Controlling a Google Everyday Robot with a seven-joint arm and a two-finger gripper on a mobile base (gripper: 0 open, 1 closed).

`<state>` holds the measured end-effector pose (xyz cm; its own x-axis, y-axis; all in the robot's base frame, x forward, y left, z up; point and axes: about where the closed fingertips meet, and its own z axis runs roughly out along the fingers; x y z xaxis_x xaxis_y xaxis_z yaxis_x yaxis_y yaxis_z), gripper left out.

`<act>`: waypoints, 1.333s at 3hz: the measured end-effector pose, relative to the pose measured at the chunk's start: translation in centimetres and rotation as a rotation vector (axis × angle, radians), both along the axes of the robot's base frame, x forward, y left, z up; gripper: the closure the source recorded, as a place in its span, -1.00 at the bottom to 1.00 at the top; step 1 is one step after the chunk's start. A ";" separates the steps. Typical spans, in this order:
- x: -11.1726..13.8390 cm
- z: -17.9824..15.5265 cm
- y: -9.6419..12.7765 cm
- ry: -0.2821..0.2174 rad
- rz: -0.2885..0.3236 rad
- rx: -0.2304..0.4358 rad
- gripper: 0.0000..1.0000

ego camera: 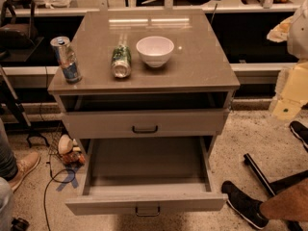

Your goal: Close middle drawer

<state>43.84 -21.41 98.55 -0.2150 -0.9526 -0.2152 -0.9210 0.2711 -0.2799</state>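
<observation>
While the middle drawer (147, 202) juts far out, the claw (288, 97) hangs right of the tabletop (202, 61), its state unclear.

Gripper (288, 93) at far R edge, mid-height

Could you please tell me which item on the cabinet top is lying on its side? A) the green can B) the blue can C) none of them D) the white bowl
A: the green can lies on its side between the upright blue can and the white bowl. The gripper is at the picture's right edge, apart from the pulled-out middle drawer.
</observation>
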 end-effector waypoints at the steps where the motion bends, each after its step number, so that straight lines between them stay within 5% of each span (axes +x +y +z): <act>1: 0.0 0.0 0.0 0.000 0.000 0.000 -1.00; 2: 0.2 -1.3 -0.5 0.025 -0.025 -0.011 -1.00; 3: 0.5 -7.3 -0.6 0.132 -0.088 0.020 -1.00; 4: -0.6 -19.7 0.3 0.345 -0.181 0.053 -1.00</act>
<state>43.29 -21.07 78.90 -0.4463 -0.8825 -0.1486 -0.8947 0.4430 0.0562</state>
